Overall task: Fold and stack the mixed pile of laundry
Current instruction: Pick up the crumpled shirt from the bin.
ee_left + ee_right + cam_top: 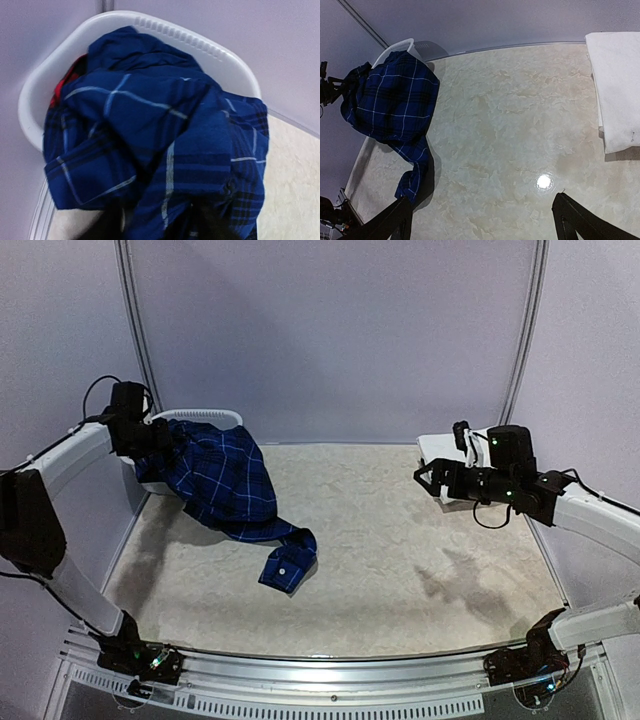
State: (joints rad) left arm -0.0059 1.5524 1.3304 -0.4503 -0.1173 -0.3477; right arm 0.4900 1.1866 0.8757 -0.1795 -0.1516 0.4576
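The navy plaid shirt (225, 480) spills out of the white basket (205, 416) at the back left, its sleeve cuff (288, 565) lying on the table. My left gripper (158, 440) is at the basket's rim, at the shirt. In the left wrist view the shirt (150, 140) fills the middle of the frame, behind my left gripper (160, 225). Its dark fingers stand apart with cloth bunched between them, so the grip is unclear. A bit of red (60, 87) shows inside the basket (40, 90). My right gripper (430, 483) hovers open over the right side, holding nothing.
A folded white cloth (615, 90) lies at the back right of the table, just behind my right gripper (482, 220). The shirt (390, 105) and basket (400, 46) sit far to its left. The marbled tabletop (400, 560) lies between the arms.
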